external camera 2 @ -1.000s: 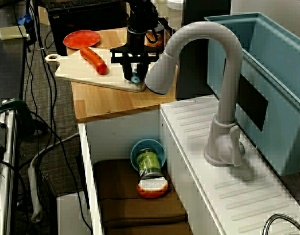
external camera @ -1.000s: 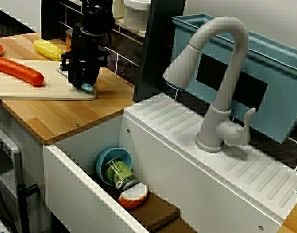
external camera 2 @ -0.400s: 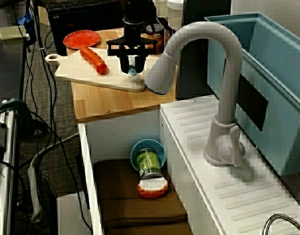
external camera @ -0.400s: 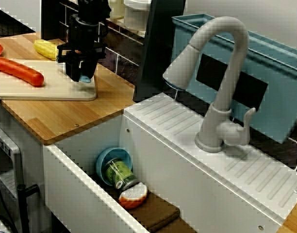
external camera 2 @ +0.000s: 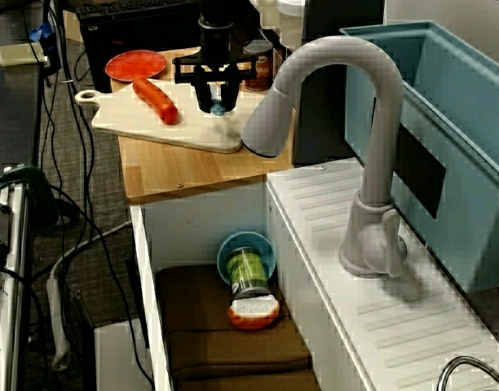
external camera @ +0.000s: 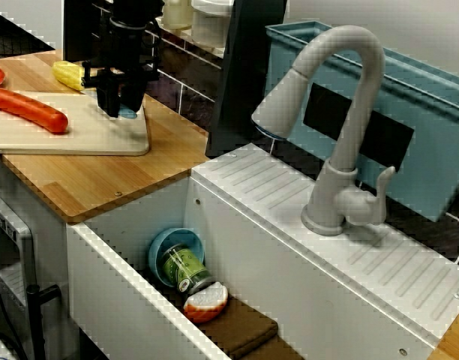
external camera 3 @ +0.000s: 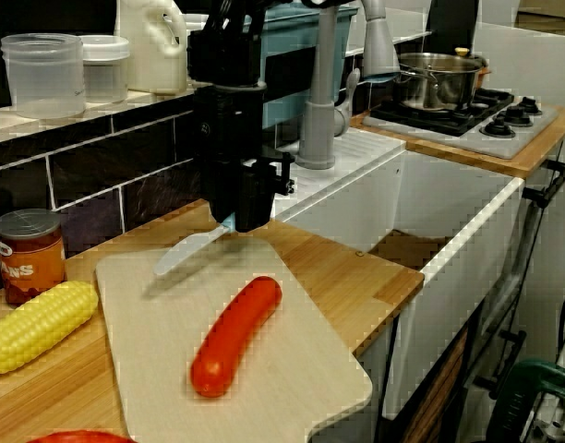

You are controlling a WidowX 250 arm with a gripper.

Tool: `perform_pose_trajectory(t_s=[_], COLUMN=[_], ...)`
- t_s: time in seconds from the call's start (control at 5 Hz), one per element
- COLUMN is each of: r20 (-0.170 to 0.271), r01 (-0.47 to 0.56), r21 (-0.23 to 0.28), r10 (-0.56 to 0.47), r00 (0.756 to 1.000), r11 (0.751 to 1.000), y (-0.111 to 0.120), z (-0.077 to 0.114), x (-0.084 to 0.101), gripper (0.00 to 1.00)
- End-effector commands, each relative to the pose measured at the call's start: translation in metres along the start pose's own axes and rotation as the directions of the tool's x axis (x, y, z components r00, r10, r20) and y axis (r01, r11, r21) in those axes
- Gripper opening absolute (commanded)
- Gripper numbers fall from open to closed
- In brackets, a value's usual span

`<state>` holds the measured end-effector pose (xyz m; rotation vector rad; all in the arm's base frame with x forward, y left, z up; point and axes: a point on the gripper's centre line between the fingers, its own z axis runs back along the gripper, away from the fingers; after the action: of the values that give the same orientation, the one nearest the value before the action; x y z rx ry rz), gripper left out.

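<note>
The tool is seen closed on the blue handle of a knife, with the pale blade sticking out sideways from between the fingers. The knife is held over the back edge of the cutting board, the edge nearest the tiled wall. A shadow beneath the blade suggests that it is lifted just clear of the wood, though contact at the tip cannot be ruled out. A sausage lies across the middle of the board, apart from the blade. The board is set on the table, near the corner that meets the sink. Corn and a can are placed along the table's back edge, beside the board.

Only a short part of the handle looks caught, so it should be gripped firmly enough that the blade cannot swivel. The blade is best carried level and low, and the corn and the can should be given room.
</note>
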<state>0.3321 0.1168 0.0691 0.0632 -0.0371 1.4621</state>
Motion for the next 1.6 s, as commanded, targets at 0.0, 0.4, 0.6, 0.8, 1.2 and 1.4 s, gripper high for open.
perform_pose_trajectory(t_s=[0.0, 0.4, 0.6, 0.8, 1.2, 1.4], r20=[0.028, 0.040, 0.044, 0.043, 0.054, 0.053], r01=[0.007, 0.024, 0.028, 0.018, 0.016, 0.012], r21=[-0.056, -0.064, -0.073, -0.086, -0.113, -0.121], r10=[-0.005, -0.022, -0.024, -0.014, -0.010, -0.006], r00=[1.000, 0.999, 0.999, 0.999, 0.998, 0.999], r11=[0.998, 0.998, 0.997, 0.996, 0.994, 0.993], y=[0.019, 0.025, 0.029, 0.035, 0.049, 0.050], z=[0.034, 0.034, 0.034, 0.036, 0.033, 0.034], x=[0.006, 0.009, 0.009, 0.010, 0.009, 0.010], gripper=[0.00, 0.00, 0.00, 0.00, 0.00, 0.00])
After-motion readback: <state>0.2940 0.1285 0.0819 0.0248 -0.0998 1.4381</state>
